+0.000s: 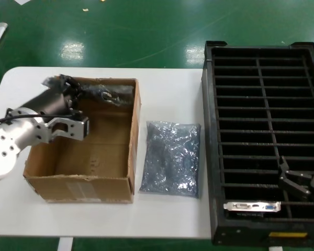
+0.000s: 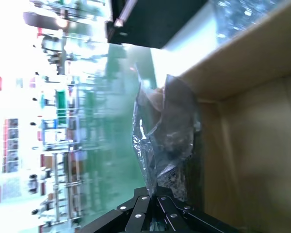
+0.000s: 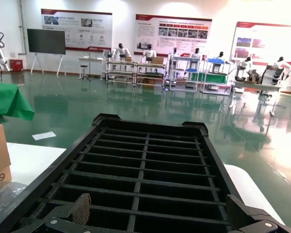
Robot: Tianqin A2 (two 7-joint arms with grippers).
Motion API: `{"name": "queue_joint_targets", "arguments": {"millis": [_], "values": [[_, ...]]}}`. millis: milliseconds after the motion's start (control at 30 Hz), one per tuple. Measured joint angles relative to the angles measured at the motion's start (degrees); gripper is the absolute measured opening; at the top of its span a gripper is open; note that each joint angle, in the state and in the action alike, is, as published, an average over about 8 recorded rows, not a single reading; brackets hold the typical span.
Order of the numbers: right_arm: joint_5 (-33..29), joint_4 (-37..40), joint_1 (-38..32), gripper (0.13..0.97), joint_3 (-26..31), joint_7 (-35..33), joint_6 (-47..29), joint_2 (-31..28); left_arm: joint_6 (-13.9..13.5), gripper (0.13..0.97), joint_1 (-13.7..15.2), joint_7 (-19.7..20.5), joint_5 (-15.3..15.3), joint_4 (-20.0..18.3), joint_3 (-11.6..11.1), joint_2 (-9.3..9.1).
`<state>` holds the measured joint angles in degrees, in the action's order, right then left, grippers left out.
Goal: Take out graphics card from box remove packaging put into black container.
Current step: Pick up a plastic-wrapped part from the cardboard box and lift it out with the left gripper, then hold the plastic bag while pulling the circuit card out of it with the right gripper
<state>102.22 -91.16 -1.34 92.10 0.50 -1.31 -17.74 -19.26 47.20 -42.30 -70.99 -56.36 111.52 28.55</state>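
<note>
two views, two stories — left gripper [image 2: 153,206] fingers clamped on packaging [image 2: 165,141], right gripper [image 3: 157,213] fingers apart

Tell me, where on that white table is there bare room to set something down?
Bare table lies behind the empty bag, between the box and the black container, and along the near edge in front of box and bag. Beside the bag, either side, only narrow strips remain. The container's front slot holds a graphics card.
</note>
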Motion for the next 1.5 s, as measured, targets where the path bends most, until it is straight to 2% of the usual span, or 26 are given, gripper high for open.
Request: {"name": "queue_joint_targets", "arguments": {"millis": [167,333,567,767,900,1067,1500], "values": [[0.0,0.0,0.0,0.966,0.0,0.0,0.0,0.0,-1.82,0.138,-6.02,8.97,4.85,-11.66,-4.18,3.56],[0.0,0.0,0.0,0.966,0.0,0.0,0.0,0.0,-4.19,0.138,-12.18,16.13,6.95,-21.77,-8.19,7.33],[0.0,0.0,0.0,0.966,0.0,0.0,0.0,0.0,-9.02,0.138,-20.01,24.87,5.26,-33.73,-11.83,12.72],[0.0,0.0,0.0,0.966,0.0,0.0,0.0,0.0,-13.44,0.138,-25.06,30.69,3.02,-42.46,-12.66,16.44],[0.0,0.0,0.0,0.966,0.0,0.0,0.0,0.0,-15.8,0.138,-26.54,32.87,1.63,-45.75,-12.04,17.93],[0.0,0.0,0.0,0.966,0.0,0.0,0.0,0.0,-17.88,0.138,-26.71,34.59,0.62,-47.6,-10.83,18.63],[0.23,-0.21,-0.39,0.966,-0.2,-0.2,-0.96,0.18,-18.62,0.138,-26.33,35.41,0.57,-48.11,-10.23,18.63]]}}
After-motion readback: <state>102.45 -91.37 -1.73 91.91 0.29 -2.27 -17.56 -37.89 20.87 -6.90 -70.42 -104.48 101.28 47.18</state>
